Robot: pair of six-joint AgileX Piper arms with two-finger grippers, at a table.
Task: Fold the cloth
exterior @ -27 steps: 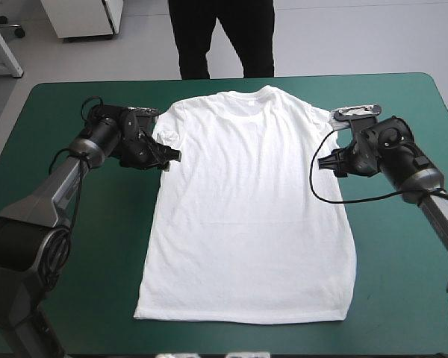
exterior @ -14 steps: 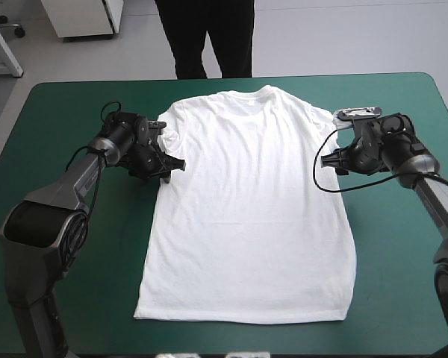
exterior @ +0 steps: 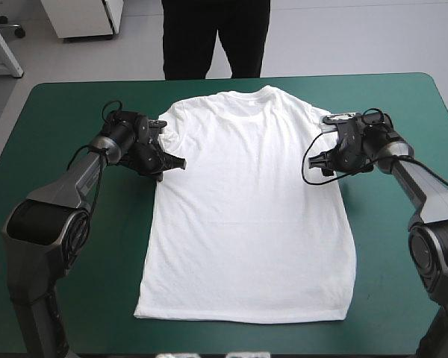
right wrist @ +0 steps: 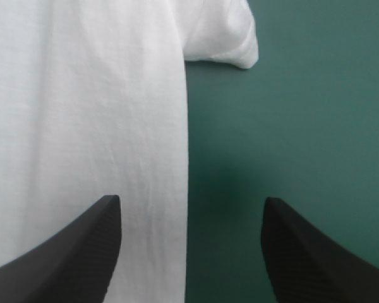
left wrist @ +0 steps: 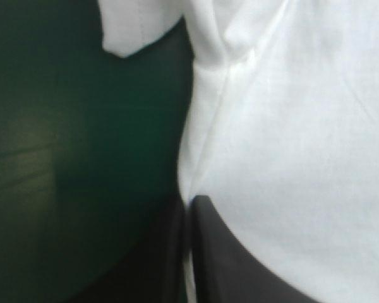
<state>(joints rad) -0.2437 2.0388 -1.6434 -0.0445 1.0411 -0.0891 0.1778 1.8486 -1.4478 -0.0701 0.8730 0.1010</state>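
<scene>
Step in hand, as I judge it: taking hold of the T-shirt (exterior: 246,216) by its two side edges before the first fold, and you are halfway there. Your left pincer (exterior: 173,162) is pressed together on the cloth, pinching the side edge just under the left sleeve (exterior: 164,128). A thin line of white shows between its black fingers (left wrist: 221,265). Your right pincer (right wrist: 191,252) is spread wide and straddles the opposite side edge below the right sleeve (right wrist: 227,38), one finger over the cloth and the other over the bare teal-green cover.

Next, you would need to settle that edge well between the fingers, press them together, and only then lift both sides evenly; a shallow bite may slip.

The T-shirt lies spread flat in the middle of the counter (exterior: 67,246), collar toward the far edge and hem toward the near edge. It is smooth apart from faint creases by the armpits.
</scene>
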